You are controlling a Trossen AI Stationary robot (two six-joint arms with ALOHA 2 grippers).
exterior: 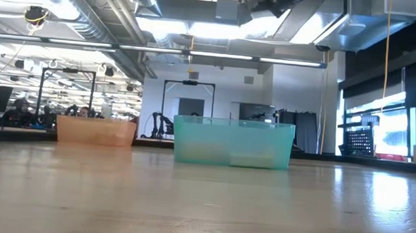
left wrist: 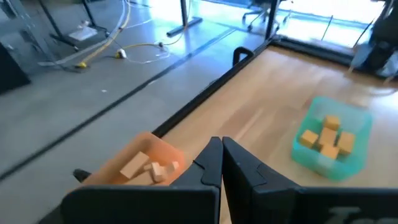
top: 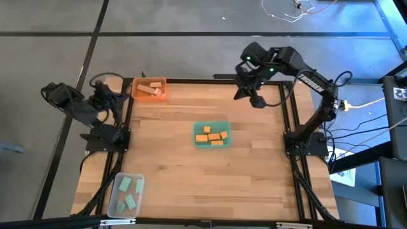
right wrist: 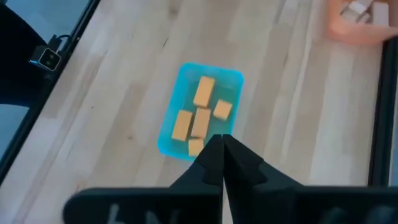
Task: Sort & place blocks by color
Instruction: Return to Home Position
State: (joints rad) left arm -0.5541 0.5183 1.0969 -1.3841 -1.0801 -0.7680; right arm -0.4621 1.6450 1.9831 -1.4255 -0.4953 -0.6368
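Table [top: 172, 184]: bare wood apart from three trays; I see no loose blocks on it.
My right arm: raised over the far right corner of the table, elbow folded back toward its base, wrist pitched down toward the middle.
My left arm: folded back off the table's left edge near the orange tray, still moving.
Green tray [top: 212, 134]: near the table's centre, holding the orange blocks [top: 212, 135], about five of them.
Orange tray [top: 149, 88]: far left corner, holding the pale wood blocks [top: 147, 90].
Clear tray [top: 126, 194]: near left corner, holding the mint-green blocks [top: 128, 193].
Step in hand: I judge the sorting done or nearly so, since every block I can see sits in a tray with its own colour.
Next move: likely only to park; nothing calls for a grasp.
Right gripper [right wrist: 222, 163]: fingers pressed together, carrying nothing, high above the green tray's far side.
Left gripper [left wrist: 221, 163]: fingers pressed together too, empty.
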